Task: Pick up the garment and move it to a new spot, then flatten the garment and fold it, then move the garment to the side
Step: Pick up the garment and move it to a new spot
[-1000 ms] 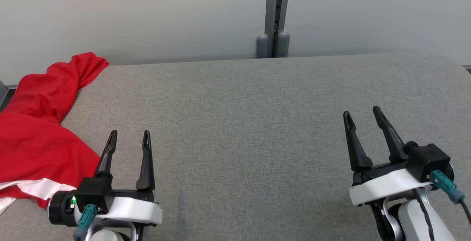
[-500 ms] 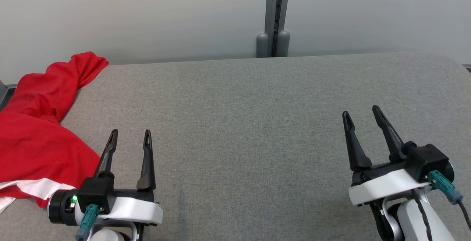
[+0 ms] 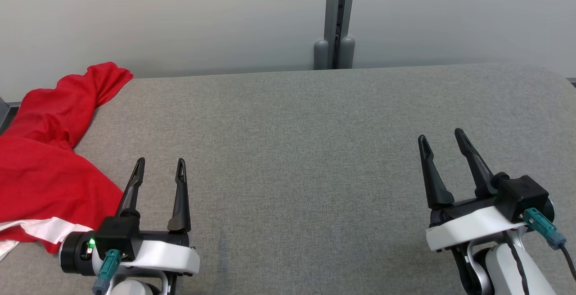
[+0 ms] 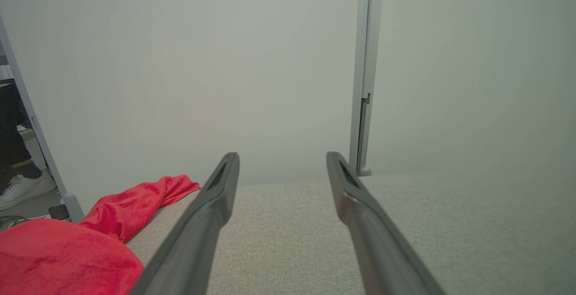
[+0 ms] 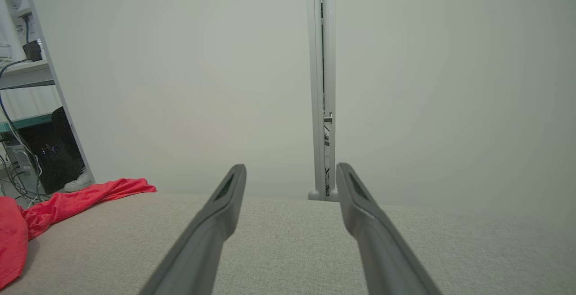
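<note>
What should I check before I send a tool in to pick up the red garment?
1. Left tool open and empty: ok.
2. Right tool open and empty: ok.
3. Red garment in sight, bunched at the table's left end: ok.
4. Garment gripped: not ok, neither tool holds it.
5. Bare grey table between the tools for the new spot: ok.
6. How much garment hangs past the table's left edge: cannot tell, the head view cuts it off.
</note>
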Motion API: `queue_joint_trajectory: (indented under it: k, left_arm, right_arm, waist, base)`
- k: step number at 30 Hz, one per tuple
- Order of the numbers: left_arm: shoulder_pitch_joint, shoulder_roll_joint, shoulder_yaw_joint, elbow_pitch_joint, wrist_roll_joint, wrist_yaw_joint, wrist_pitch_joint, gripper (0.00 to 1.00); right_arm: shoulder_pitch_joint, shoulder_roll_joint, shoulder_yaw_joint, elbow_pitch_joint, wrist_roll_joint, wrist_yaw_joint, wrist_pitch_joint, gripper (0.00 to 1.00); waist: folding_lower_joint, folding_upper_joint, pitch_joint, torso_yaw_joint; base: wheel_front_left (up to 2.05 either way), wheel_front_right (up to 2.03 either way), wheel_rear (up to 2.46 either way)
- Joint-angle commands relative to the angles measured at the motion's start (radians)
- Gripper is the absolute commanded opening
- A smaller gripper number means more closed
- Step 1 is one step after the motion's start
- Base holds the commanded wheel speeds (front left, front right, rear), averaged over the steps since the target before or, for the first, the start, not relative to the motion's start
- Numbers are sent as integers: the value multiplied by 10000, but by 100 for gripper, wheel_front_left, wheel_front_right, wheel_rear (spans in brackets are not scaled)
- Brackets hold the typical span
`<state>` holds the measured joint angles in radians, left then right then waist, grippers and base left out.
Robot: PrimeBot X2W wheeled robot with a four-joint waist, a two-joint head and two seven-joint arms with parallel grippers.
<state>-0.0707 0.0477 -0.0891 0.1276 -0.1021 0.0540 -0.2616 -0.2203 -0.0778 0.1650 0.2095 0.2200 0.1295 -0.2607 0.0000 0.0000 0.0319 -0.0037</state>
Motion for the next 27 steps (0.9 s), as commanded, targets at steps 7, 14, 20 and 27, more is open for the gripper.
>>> queue_joint_trajectory:
  k: [7, 14, 20, 27]
  left_arm:
    - [-161, 50, 76, 30, -83, -41, -52, 100]
    - [-198, 50, 40, 83, -291, 14, -52, 100]
    - [-243, 50, 185, 215, -418, -78, -50, 100]
    - [-208, 49, 375, 361, -502, 2, -32, 100]
  right_arm:
    - [-83, -62, -16, 53, 88, 22, -67, 100]
    - [-70, -44, 11, 76, 214, 22, -67, 100]
    - [-25, -78, 103, 77, 350, 22, -59, 100]
    - [32, -107, 253, 75, 462, 22, -59, 100]
  waist:
    - [0, 0, 10, 10]
    - [0, 0, 35, 128]
    - [0, 0, 57, 465]
    - [0, 0, 22, 1066]
  base:
    - [0, 0, 0]
    - [0, 0, 0]
    - [0, 0, 0]
    - [0, 0, 0]
